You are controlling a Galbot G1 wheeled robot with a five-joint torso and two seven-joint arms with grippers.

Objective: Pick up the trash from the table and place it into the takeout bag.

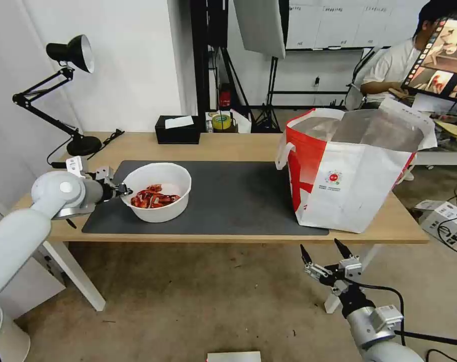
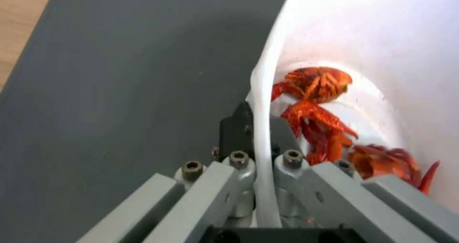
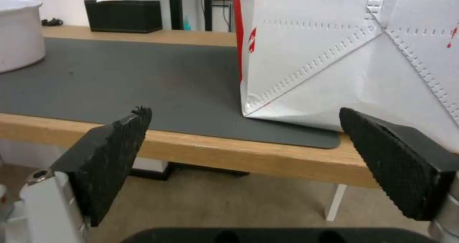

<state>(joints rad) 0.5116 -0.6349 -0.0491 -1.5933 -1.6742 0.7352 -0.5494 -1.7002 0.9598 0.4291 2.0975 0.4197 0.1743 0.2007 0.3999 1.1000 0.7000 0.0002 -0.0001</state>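
Your left end effector [image 2: 260, 128] is clamped on the white bowl's [image 1: 158, 192] rim, on the mat [image 1: 228, 196] at the table's [image 1: 238, 146] left; takeout bag [image 1: 346, 173] stands right; right end effector [image 1: 321, 251] wide open, empty, in front of the edge

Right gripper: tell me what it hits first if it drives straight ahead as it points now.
Probably the takeout bag, just beyond the table's front edge; the open right gripper hangs just above tabletop level, though depth is unclear.

A white bowl [image 1: 158, 193] holding red scraps [image 1: 153, 197] sits upright on the mat's [image 1: 228, 196] left part. The open white-and-red bag [image 1: 346, 173] stands at the tabletop's [image 1: 228, 143] right end.
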